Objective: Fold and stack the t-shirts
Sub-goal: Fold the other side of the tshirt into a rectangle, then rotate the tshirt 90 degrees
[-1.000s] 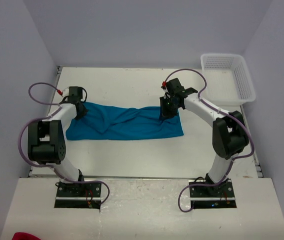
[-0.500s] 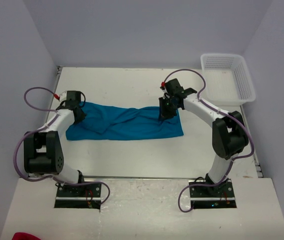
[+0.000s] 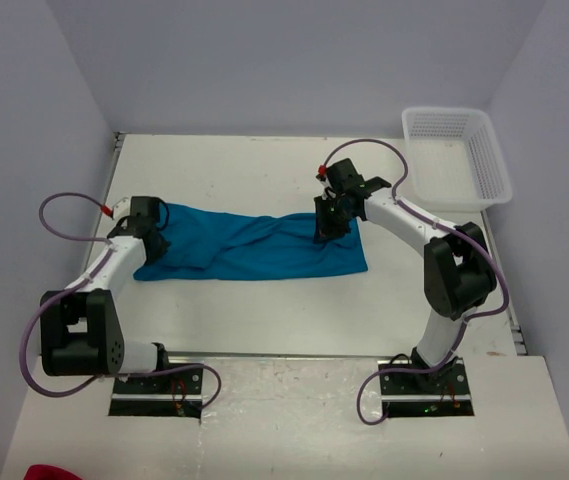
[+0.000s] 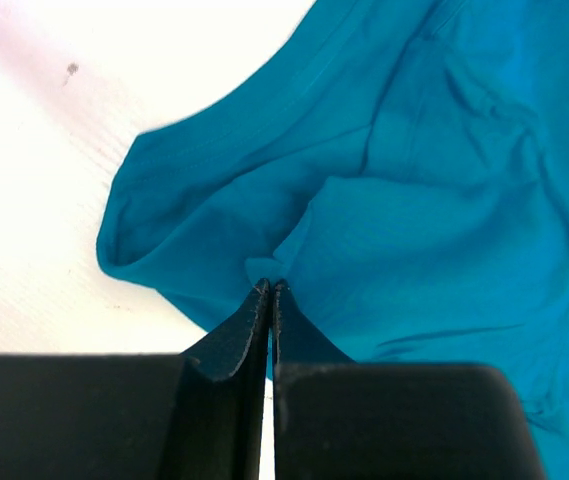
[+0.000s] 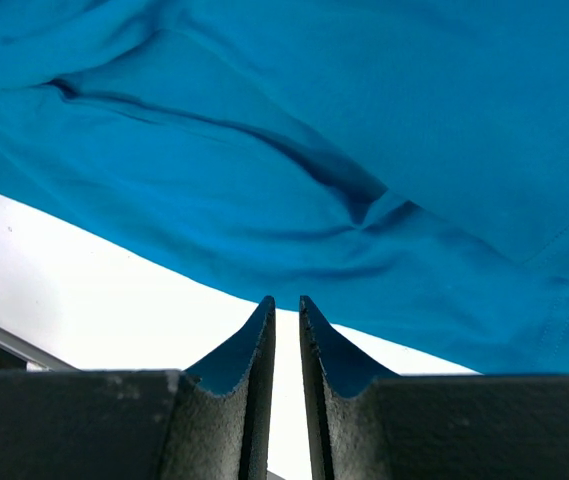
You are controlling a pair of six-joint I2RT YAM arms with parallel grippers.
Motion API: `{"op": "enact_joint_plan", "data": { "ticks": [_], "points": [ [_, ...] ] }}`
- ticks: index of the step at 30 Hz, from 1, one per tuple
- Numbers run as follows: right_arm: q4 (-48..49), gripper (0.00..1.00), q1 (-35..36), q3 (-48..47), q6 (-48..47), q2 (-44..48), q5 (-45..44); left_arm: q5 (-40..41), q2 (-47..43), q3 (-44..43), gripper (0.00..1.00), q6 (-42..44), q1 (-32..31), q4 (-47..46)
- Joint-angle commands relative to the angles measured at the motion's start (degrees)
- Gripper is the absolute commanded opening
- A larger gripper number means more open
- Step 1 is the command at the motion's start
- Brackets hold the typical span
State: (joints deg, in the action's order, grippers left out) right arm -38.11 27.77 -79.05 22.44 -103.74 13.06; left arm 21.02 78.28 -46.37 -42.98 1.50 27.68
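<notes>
Top external, teal t-shirt point(image 3: 249, 248) spread across table point(image 3: 264, 315), left gripper point(image 4: 269, 287) pinched tight on its edge, right gripper point(image 5: 286, 300) a sliver apart, grip unclear

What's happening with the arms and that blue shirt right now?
Left gripper shut on the t-shirt, left edge. Right gripper nearly shut at its right end, hold unclear. T-shirt lies rumpled on the table. Nothing atop it.

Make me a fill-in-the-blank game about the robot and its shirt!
1. The shirt is the colour ____.
2. The basket stands at the far ____ corner of the table.
3. The left gripper is shut on the ____.
Missing words: blue; right; shirt.
</notes>
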Motion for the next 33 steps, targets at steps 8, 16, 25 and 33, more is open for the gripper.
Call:
{"op": "enact_joint_plan", "data": {
  "ticks": [8, 16, 25, 33],
  "points": [
    [1.0, 0.17, 0.6, 0.0, -0.5, 1.5, 0.8, 2.4, -2.5, 4.4, 0.0, -4.5, -0.4, 0.8],
    [0.5, 0.18, 0.6, -0.7, -0.6, 0.7, -0.1, 5.7, -6.4, 3.0, 0.26, -7.5, -4.0, 2.0],
    [-0.4, 0.17, 0.6, -0.9, -0.6, -0.9, -2.0, 9.8, -0.1, -7.3, 0.39, -5.9, -5.7, 3.8],
    [0.8, 0.0, 0.5, -0.8, 0.3, -4.8, -3.3, 2.8, 16.4, -15.4, 0.0, 0.0, -5.6, -3.1]
  ]
}}
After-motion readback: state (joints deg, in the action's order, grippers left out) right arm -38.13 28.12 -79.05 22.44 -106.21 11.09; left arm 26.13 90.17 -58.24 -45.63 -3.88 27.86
